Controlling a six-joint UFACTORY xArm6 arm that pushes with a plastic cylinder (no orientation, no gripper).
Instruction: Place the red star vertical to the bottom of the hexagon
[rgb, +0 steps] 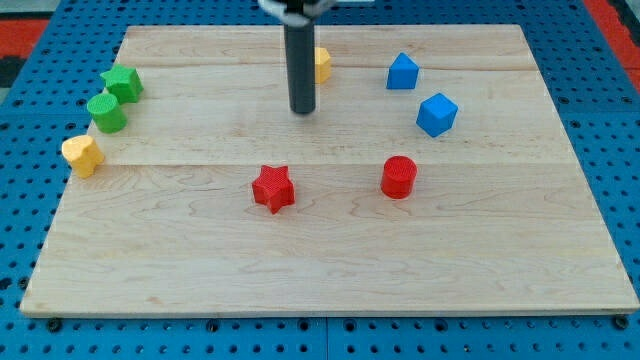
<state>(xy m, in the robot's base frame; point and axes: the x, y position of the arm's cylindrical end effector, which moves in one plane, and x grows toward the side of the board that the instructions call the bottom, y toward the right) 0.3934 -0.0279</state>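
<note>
The red star (272, 188) lies on the wooden board (330, 270) a little left of the middle. A yellow block (321, 63), likely the hexagon, sits near the view's top, partly hidden behind the dark rod. My tip (303, 111) rests on the board just below and left of that yellow block, and well above the red star, slightly to its right. The tip touches neither block.
A red cylinder (398, 177) sits right of the star. Two blue blocks (402, 72) (436, 114) are at the upper right. A green star (122, 83), a green cylinder (106, 112) and a yellow block (82, 154) are at the board's left edge.
</note>
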